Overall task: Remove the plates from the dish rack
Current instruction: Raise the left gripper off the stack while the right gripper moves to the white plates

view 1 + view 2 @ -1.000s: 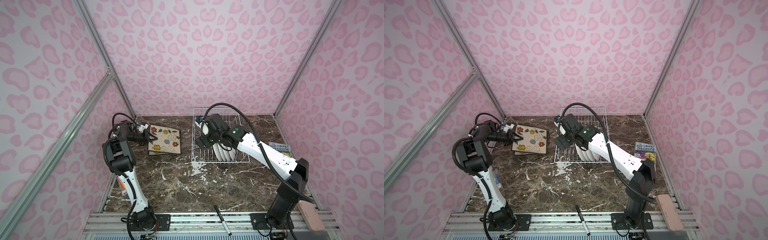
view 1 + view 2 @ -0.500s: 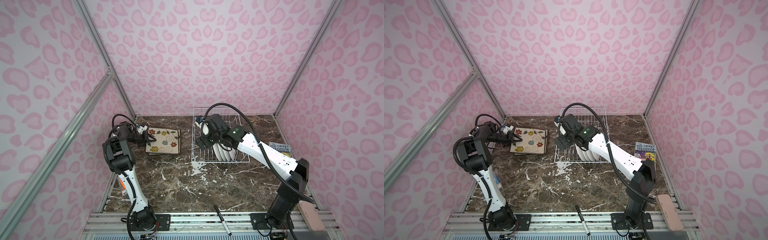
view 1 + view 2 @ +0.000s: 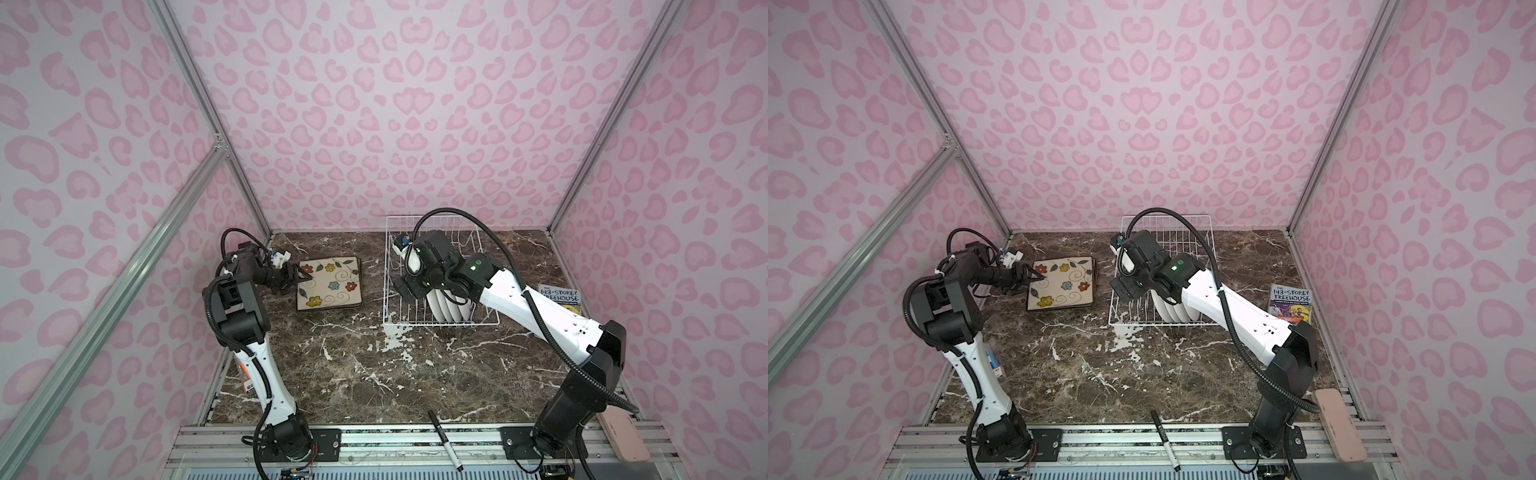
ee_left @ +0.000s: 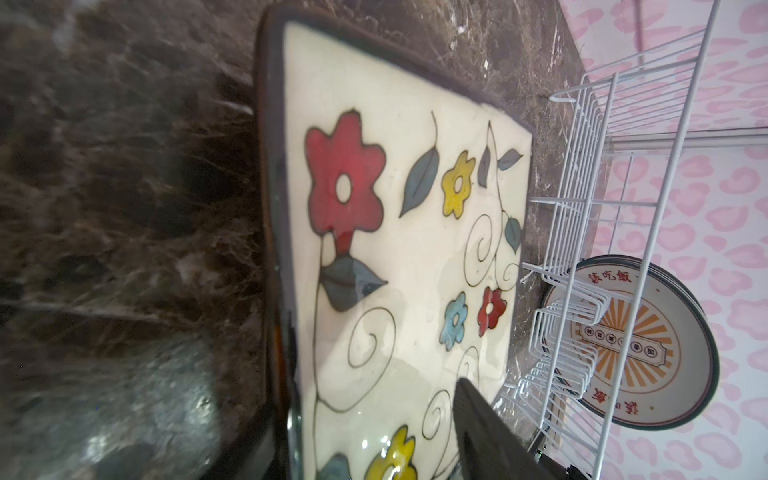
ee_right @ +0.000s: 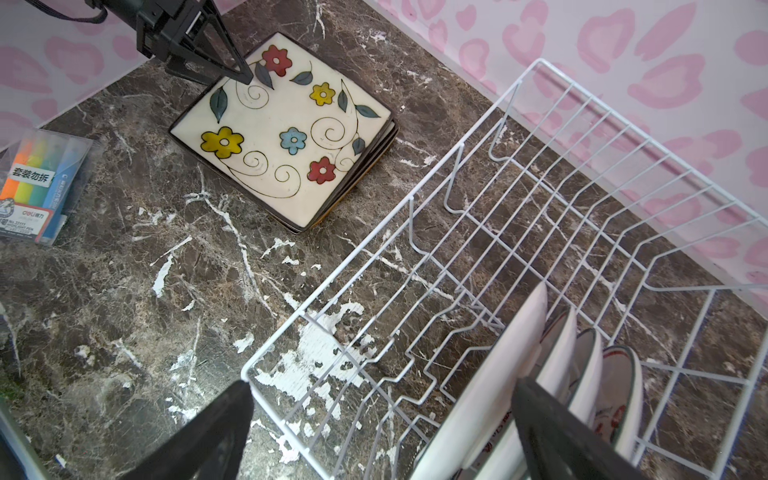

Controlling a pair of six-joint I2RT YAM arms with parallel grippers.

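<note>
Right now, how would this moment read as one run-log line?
left gripper: open, at rim of stacked square plates | right gripper: open, over dish rack | round plates: upright in rack

Robot laboratory test cell: aluminium frame, pink-patterned wall panels, left arm and right arm bolted to a rail at the marble counter.

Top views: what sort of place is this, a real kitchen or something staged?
Probably a staged robot test cell: pink patterned wall panels on aluminium framing, two arms bolted to a front rail, and a dish rack on a marble-look tabletop.
</note>
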